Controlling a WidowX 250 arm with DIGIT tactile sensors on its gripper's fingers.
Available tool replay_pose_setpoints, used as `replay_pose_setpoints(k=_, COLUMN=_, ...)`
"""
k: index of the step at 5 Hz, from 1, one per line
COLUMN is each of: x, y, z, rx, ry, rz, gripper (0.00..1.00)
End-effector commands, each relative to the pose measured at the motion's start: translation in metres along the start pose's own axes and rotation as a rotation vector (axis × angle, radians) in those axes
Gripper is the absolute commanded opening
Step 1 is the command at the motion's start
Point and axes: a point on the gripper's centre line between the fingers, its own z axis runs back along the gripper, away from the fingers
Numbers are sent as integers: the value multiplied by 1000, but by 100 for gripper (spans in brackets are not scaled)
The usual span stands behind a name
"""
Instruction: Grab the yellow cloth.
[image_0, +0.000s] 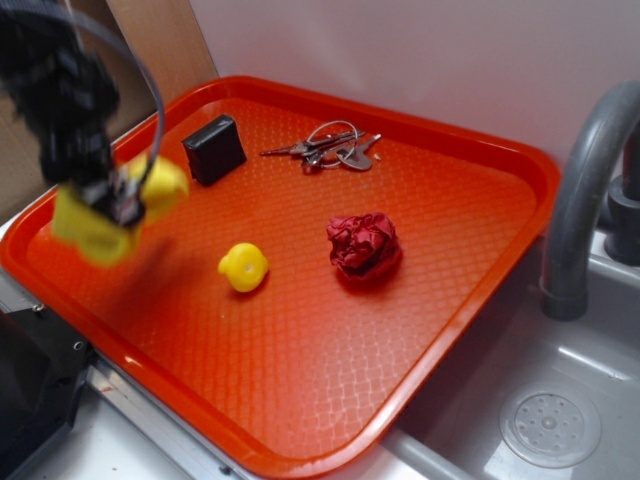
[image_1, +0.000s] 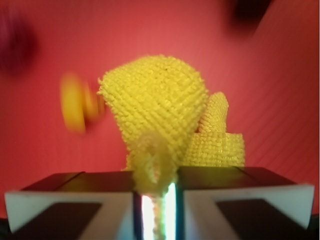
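Clearly, the gripper (image_1: 154, 200) is clamping a thin fold of the cloth (image_0: 100, 215), which is hanging above the tray (image_0: 300, 440) at its nine-o'clock edge. The pinch is looking narrow in the wrist view, so the cloth is at risk of slipping free if the arm is swinging fast. Nothing is standing in the way: the red ball (image_0: 364, 245) is lying near centre, the black box (image_0: 214, 149) at eleven o'clock, the keys (image_0: 330, 148) at twelve, the yellow piece (image_0: 244, 267) just beside the cloth.
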Motion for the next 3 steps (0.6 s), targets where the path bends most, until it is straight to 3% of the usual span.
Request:
replay_pose_setpoints(k=1, x=34, y=-8, z=99, rx=34, ry=7, rz=92, gripper=0)
replay_pose_setpoints(k=2, x=16, y=-16, z=151, rx=-12, ry=71, rz=126, gripper=0)
replay_pose_setpoints(k=3, x=23, y=-20, z=201, rx=-13, ry=66, rz=103, gripper=0)
